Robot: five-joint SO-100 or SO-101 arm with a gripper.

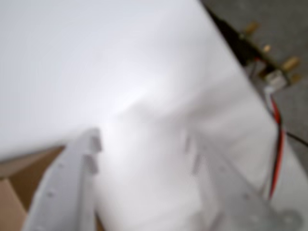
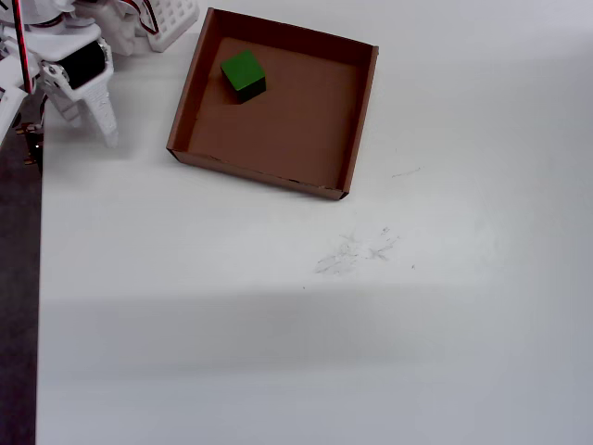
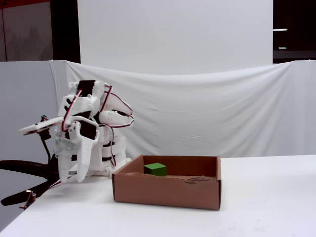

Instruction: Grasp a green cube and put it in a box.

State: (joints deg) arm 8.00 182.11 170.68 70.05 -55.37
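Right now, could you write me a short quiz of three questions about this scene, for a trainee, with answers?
1. True or false: the cube lies inside the box.
2. In the overhead view, near which corner of the box is the cube? A) upper left B) lower right C) lower left
3. Fill in: in the overhead view, the gripper is to the ____ of the box, holding nothing.

Key
1. True; it rests on the box floor.
2. A
3. Left; it hangs over the table, apart from the box.
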